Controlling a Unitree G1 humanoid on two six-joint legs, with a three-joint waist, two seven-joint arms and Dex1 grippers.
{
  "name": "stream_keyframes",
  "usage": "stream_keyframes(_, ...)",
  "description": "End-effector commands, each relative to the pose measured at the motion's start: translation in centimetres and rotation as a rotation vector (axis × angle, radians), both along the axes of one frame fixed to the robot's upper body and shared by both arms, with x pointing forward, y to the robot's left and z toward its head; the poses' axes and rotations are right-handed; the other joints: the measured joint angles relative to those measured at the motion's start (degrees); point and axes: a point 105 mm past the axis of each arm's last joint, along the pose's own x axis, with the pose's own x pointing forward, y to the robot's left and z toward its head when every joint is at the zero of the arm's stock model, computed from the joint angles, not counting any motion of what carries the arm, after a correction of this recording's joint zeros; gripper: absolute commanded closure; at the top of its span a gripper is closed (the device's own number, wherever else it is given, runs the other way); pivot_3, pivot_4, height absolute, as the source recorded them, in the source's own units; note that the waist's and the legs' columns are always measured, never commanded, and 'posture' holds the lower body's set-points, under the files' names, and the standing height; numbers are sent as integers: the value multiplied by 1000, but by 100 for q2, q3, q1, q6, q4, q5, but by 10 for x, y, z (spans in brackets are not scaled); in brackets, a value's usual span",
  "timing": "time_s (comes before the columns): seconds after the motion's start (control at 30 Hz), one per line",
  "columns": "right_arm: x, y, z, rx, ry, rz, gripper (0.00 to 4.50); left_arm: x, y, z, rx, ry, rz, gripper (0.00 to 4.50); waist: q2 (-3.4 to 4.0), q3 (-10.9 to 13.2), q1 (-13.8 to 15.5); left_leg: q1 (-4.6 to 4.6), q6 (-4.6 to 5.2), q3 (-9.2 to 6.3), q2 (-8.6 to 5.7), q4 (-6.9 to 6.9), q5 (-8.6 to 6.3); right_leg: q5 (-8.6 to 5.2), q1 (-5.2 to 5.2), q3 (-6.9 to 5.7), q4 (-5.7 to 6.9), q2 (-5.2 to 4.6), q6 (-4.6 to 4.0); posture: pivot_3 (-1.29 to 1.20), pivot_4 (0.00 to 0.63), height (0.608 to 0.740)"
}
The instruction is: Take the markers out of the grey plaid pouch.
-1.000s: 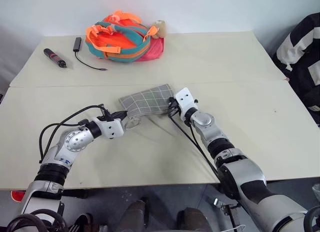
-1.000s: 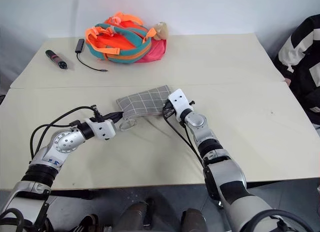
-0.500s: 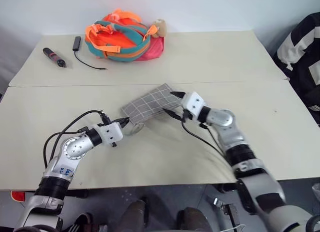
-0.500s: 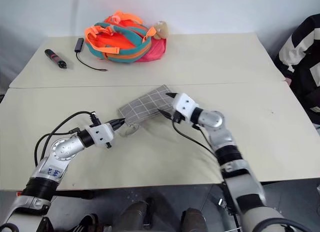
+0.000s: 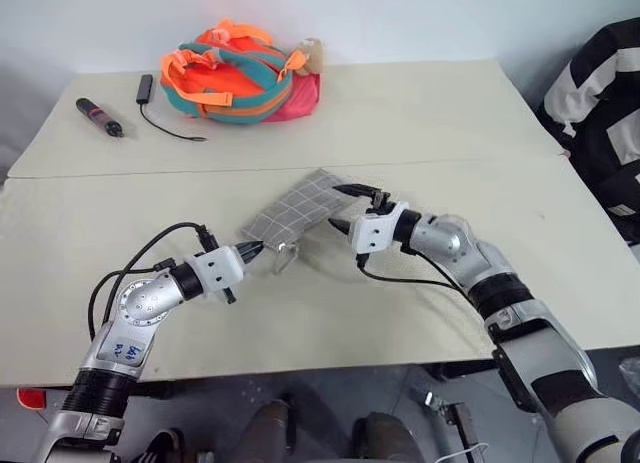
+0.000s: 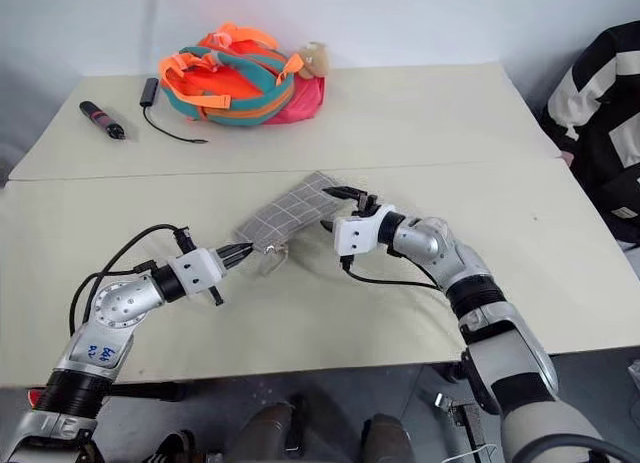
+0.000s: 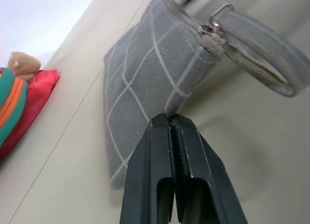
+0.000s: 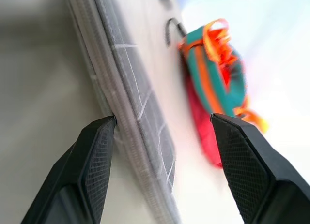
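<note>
While the cream-coloured bench (image 5: pixel 120 198) carries everything, the leftmost thing on it is a thick black stick with a reddish band (image 5: pixel 96 116), far off at about ten o'clock, with a thin black cable and its small plug (image 5: pixel 150 101) just to its right. Next along the far edge, near eleven o'clock, lies the orange, teal and pink backpack (image 5: pixel 235 71). Closer in, the left gripper (image 5: pixel 253 250) has its two black fingers (image 7: pixel 167 185) pressed together on the near left corner of the flat grey plaid fabric pouch (image 5: pixel 298 209). That pouch sits near the bench's middle, tilted so its far end points toward one o'clock, and its small grey loop and metal pull (image 7: pixel 220 13) hang at the near end beside the pinched corner. To its right, the right gripper (image 6: pixel 341 208) points at the pouch's far end with its fingers (image 8: pixel 99 161) spread wide, one on each side of the pouch's zipped edge. No markers can be seen outside the pouch.
</note>
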Motion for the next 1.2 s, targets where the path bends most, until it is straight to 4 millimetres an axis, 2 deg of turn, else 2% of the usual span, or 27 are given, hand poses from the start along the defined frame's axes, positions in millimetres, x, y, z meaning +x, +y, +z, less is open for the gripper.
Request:
stream_keyframes(0.03, -3, 1, -12, -88, -23, 28, 1247, -5, 1, 17, -40, -45, -11, 4500, -1, 0, 2, 0, 0, 0, -1, 1, 0, 0, 2, 0, 0, 0, 0, 0, 150, 740)
stream_keyframes(0.13, -2, -2, -17, -129, -43, 21, 1247, -6, 2, 16, -43, -40, -9, 4500, 0, 0, -7, 0, 0, 1, -1, 2, 0, 0, 1, 1, -2, 1, 0, 0, 150, 740)
stream_keyframes(0.33, 4, -17, -11, -136, -66, -14, 1247, -9, 6, 15, -52, -35, -6, 4500, -1, 0, -10, 0, 1, 1, 0, 2, 0, 0, 1, 1, -2, 1, 0, 0, 150, 740)
stream_keyframes(0.5, 7, -5, -11, -150, -107, -15, 1247, -16, 4, 17, -61, -29, -44, 4500, -1, 0, -26, 0, 0, 3, 2, 1, 0, 0, 1, 1, -5, 2, 0, 0, 150, 740)
stream_keyframes(0.63, 13, -3, -23, -208, -117, -41, 1247, -20, 3, 20, -54, -30, -70, 4500, -1, 0, -20, 0, 0, 2, 6, 0, 0, -1, 0, 1, -5, 6, -2, 0, 150, 740)
stream_keyframes(0.77, 16, 7, -8, -152, -186, -47, 1247, -26, 6, 18, -35, -19, -84, 4500, -1, 0, -21, 0, 0, 3, 5, 0, 0, -1, 0, 5, -6, 6, -2, 0, 150, 740)
stream_keyframes(0.9, 15, 17, -12, -149, -167, -23, 1247, -29, 5, 20, -66, -11, -96, 4500, -1, 0, -22, 0, 0, 2, 5, 0, 0, -1, 0, 6, -6, 6, -3, 0, 150, 740)
stream_keyframes(1.0, 14, 19, -13, -139, -156, -16, 1865, -30, 5, 18, -62, -12, -93, 4500, -1, 0, -21, 0, 0, 3, 4, 0, 0, -1, 0, 7, -5, 6, -3, 0, 150, 740)
stream_keyframes(1.13, 15, 15, -9, -101, -141, -31, 3257, -32, 10, 14, -87, 13, -81, 4500, -1, 0, -18, 0, 0, 2, 4, 1, 0, -1, -1, 8, -3, 6, -3, 0, 150, 740)
stream_keyframes(1.2, 16, 14, -6, -82, -136, -38, 3933, -32, 12, 11, -108, 49, -73, 4026, -1, 0, -21, 0, 0, 3, 4, 0, 0, -1, -1, 8, -4, 6, -3, 0, 150, 740)
